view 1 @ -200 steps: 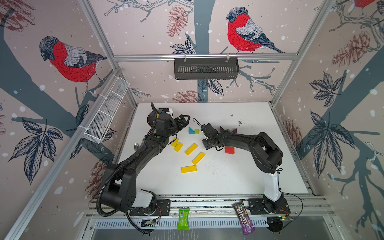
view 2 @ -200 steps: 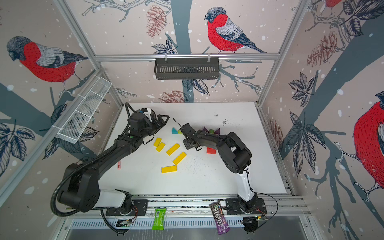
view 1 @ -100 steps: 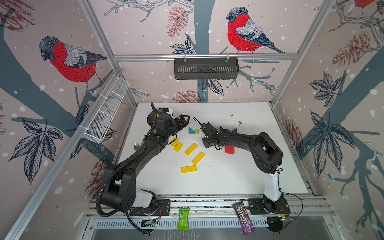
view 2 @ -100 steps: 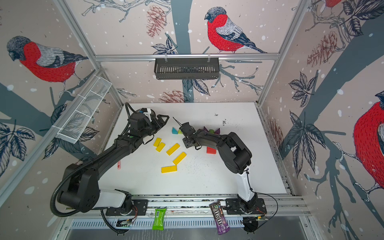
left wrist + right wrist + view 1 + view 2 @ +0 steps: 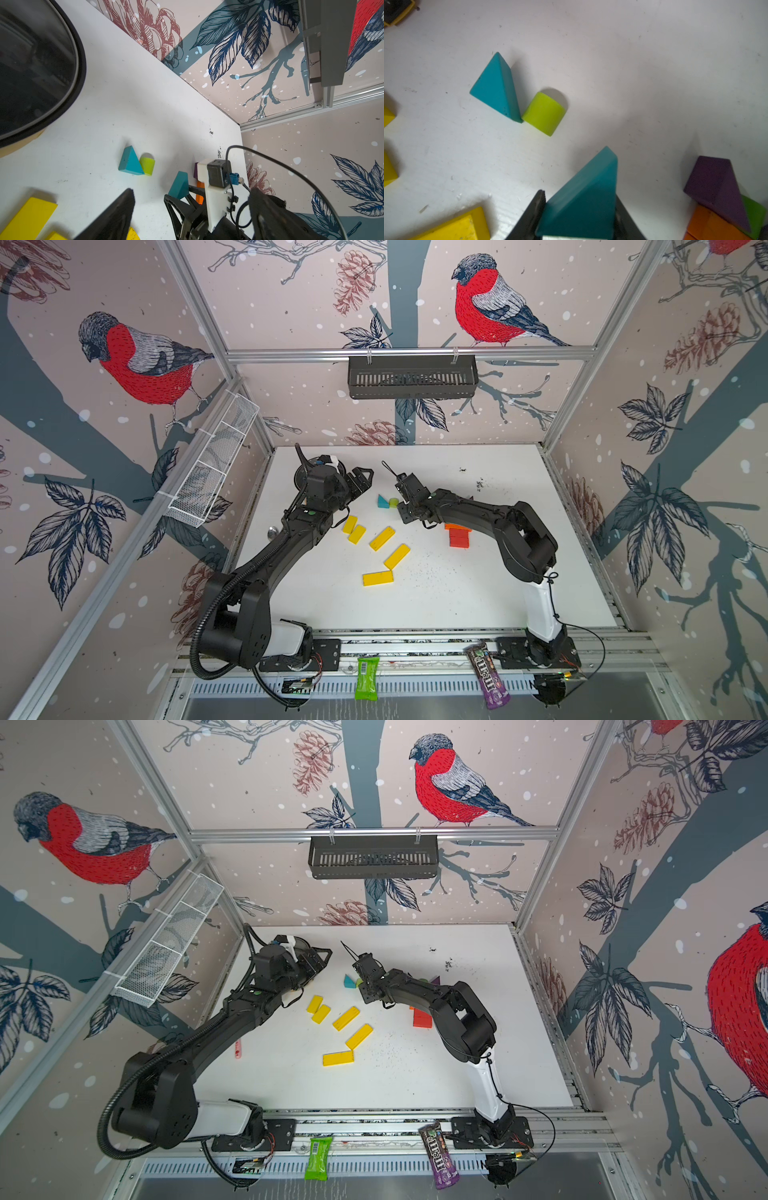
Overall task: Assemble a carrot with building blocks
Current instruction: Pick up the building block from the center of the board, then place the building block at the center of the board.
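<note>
My right gripper (image 5: pixel 579 197) is shut on a teal triangle block (image 5: pixel 587 187), just above the table; the left wrist view shows that triangle (image 5: pixel 179 186) too. A second teal triangle (image 5: pixel 382 502) lies touching a lime-green block (image 5: pixel 393 502) just beyond it. Several yellow bars (image 5: pixel 382 538) are scattered mid-table. Under my right forearm sits a red and orange stack (image 5: pixel 459 537) with a purple triangle (image 5: pixel 714 182) against its far end. My left gripper (image 5: pixel 362 483) hangs open and empty at the back left, pointing toward the right gripper.
The pot's dark lid (image 5: pixel 31 72) sits in the back left corner beside my left wrist. A white wire basket (image 5: pixel 212 464) hangs on the left wall, a black one (image 5: pixel 411 377) on the back wall. Two snack packs (image 5: pixel 367 672) lie on the front rail.
</note>
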Available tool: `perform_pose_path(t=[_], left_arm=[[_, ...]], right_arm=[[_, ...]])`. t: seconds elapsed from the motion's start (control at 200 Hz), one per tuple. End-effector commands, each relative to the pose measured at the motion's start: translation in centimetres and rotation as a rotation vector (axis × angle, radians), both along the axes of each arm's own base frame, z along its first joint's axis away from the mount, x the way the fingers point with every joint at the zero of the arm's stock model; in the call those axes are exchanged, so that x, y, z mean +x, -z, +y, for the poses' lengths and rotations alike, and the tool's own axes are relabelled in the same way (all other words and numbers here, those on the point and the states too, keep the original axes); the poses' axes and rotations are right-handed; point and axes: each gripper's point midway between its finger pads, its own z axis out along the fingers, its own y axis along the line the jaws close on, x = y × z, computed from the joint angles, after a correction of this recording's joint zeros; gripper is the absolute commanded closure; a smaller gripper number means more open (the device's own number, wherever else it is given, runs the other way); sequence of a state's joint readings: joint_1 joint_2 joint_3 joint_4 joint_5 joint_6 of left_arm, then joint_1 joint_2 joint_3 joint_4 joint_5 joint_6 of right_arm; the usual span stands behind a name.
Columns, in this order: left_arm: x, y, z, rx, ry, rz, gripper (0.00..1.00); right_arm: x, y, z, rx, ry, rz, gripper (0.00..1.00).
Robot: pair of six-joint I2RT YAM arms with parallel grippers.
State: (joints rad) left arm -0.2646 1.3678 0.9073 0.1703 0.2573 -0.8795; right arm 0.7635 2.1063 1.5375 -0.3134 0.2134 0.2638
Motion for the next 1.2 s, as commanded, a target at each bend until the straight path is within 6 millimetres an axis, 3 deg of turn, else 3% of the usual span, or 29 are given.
perform_pose_path(t=[0.0,0.355,0.73,1.196], left_arm=[[0.2,-0.9,0.3,-0.007,-0.011,-0.026,0.14],[0.3,-0.4,0.4,-0.006,-0.017,-0.011,0.14],[0.4,0.0,0.2,-0.021,-0.008,0.002,0.14],[0.4,0.4,0.1,-0.027,-0.006,0.015,0.14]], right_arm=[[1.2,-0.1,-0.1,0.008,0.054,-0.012,0.59],[3.6,1.7,-0.5,0.036,0.165,0.020,0.59],[3.4,3.6,-0.5,0.072,0.194,0.073,0.55],[1.9,2.1,1.1,0.176,0.111,0.112,0.44]])
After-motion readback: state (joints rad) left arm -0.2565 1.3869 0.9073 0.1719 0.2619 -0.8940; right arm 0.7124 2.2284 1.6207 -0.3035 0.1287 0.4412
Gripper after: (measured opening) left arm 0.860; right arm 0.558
